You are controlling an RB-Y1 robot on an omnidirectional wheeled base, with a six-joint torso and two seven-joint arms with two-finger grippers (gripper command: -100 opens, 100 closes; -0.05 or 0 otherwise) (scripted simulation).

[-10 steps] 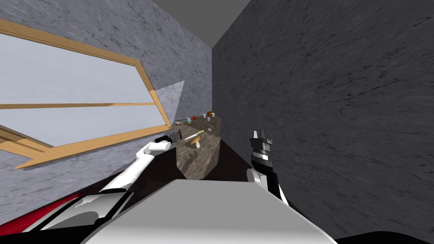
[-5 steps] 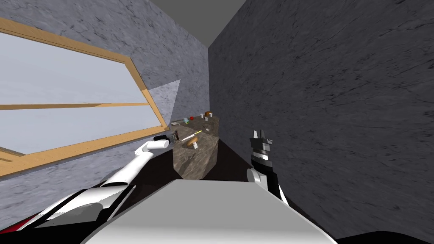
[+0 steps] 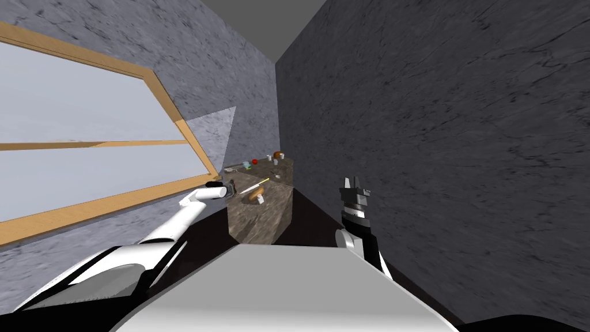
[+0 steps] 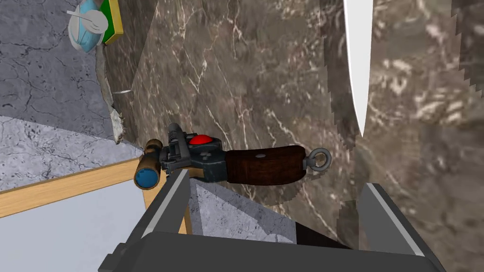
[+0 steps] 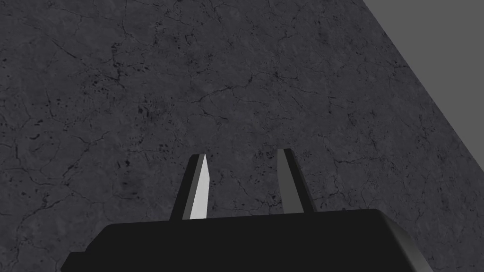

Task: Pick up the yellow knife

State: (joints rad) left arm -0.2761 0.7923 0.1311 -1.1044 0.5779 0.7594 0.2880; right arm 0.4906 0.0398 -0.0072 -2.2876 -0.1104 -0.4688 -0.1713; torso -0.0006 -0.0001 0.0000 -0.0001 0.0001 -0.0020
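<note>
Brown marble counter [image 3: 262,222] has slid leftward as I turned. The left gripper [image 4: 276,182], spread wide, hangs at the toy pistol [image 4: 246,165], with the yellow knife [image 4: 359,71] just beyond, so reach on. The right gripper [image 5: 242,156] is idle, narrowly parted.

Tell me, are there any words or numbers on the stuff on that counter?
None can be read.
The knife, the pistol and the counter carry no words, numbers or signs.
The small things further along the counter in the head view are too small to tell.
</note>
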